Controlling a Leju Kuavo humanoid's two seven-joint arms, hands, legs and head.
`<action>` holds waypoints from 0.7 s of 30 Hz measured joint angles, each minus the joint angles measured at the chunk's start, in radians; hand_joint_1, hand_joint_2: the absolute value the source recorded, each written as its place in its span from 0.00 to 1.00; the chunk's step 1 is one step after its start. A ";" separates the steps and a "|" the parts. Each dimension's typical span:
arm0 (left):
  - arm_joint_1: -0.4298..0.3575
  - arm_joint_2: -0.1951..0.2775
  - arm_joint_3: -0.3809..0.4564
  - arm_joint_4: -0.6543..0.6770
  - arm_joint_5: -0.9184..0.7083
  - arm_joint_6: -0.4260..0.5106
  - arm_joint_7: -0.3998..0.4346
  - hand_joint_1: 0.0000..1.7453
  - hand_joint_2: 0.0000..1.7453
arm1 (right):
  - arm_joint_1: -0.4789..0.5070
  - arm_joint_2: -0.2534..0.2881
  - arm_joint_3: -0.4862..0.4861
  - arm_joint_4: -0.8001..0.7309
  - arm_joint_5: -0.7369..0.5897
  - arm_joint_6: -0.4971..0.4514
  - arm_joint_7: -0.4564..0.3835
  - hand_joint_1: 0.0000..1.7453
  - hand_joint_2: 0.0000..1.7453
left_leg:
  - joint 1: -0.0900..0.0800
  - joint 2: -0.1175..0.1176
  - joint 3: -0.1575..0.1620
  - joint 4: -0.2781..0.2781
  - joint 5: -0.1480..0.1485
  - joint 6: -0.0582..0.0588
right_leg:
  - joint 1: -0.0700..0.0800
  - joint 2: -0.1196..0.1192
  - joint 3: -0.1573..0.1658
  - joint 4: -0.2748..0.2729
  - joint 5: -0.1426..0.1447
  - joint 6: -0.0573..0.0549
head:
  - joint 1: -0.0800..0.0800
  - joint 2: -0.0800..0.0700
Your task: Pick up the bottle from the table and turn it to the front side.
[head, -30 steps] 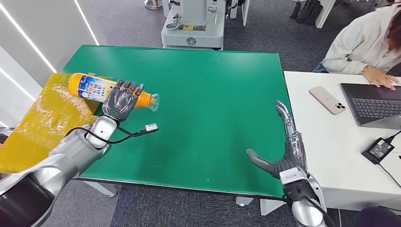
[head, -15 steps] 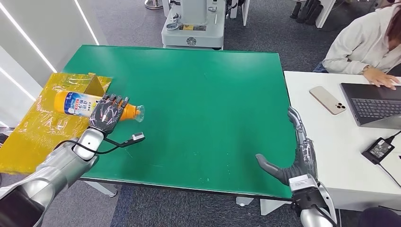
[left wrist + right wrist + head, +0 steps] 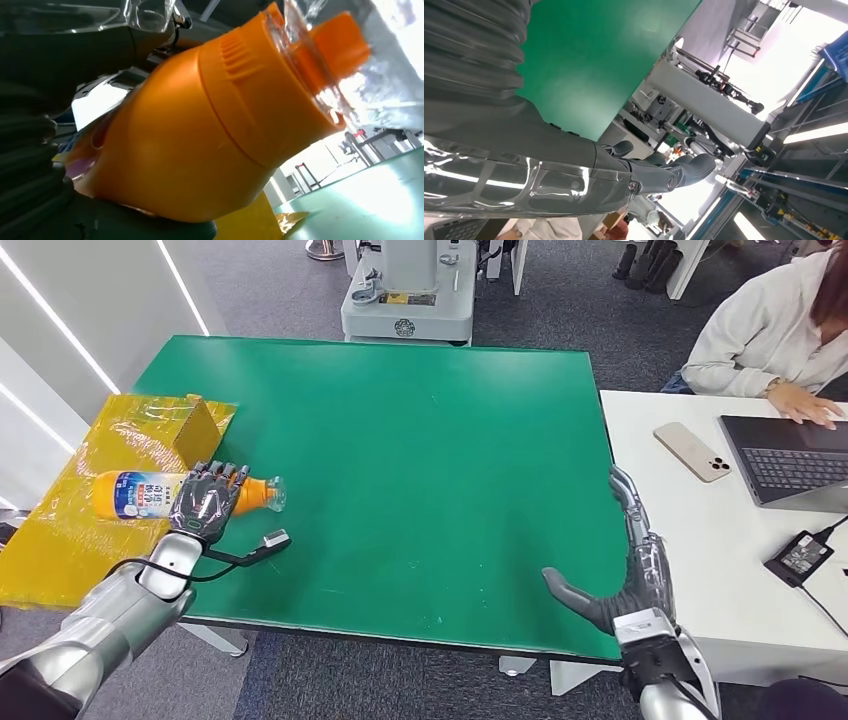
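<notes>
Looks like an office-cum-robotics lab; grey carpet floor (image 3: 560, 295), a person (image 3: 770, 330) typing at a laptop (image 3: 785, 460) on a white desk (image 3: 690, 540), green worktop (image 3: 420, 440), grey machine base (image 3: 408, 295) behind

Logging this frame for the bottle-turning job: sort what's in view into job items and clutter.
Job items: bottle, held by the left hand; right hand, holding nothing; green table.

Clutter: yellow wrapped box, phone, laptop, person at the white desk.

Bottle (image 3: 150, 494): orange body, blue-white label, clear cap over orange spout; lying horizontal, cap end over left edge of green surface (image 3: 420, 440), base end over yellow wrapped box; held around neck-side body by left hand (image 3: 207, 504).
</notes>
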 joint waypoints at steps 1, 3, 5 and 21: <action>0.000 -0.003 0.016 0.000 0.001 -0.012 -0.030 0.99 1.00 | 0.000 0.006 -0.003 -0.001 0.004 0.006 -0.001 0.00 1.00 | 0.000 0.000 0.000 0.000 0.000 0.000 | 0.000 0.000 0.000 0.000 0.000 0.000 | 0.000 0.000; -0.004 -0.012 0.055 0.000 0.001 -0.046 -0.097 0.96 1.00 | -0.002 0.017 -0.008 -0.003 0.009 0.018 -0.001 0.00 1.00 | 0.000 0.000 0.000 0.000 0.000 0.000 | 0.000 0.000 0.000 0.000 0.000 0.000 | 0.000 0.000; -0.015 -0.019 0.091 0.000 -0.001 -0.073 -0.140 0.94 1.00 | -0.007 0.022 -0.012 -0.004 0.010 0.027 0.001 0.00 1.00 | 0.000 0.000 0.000 0.000 0.000 0.000 | 0.000 0.000 0.000 0.000 0.000 0.000 | 0.000 0.000; -0.041 -0.036 0.170 0.017 -0.001 -0.129 -0.212 0.97 1.00 | -0.001 0.027 -0.020 -0.004 0.008 0.044 -0.005 0.00 1.00 | 0.000 0.000 0.000 0.000 0.000 -0.001 | 0.000 0.000 0.000 0.000 0.000 -0.001 | 0.000 0.000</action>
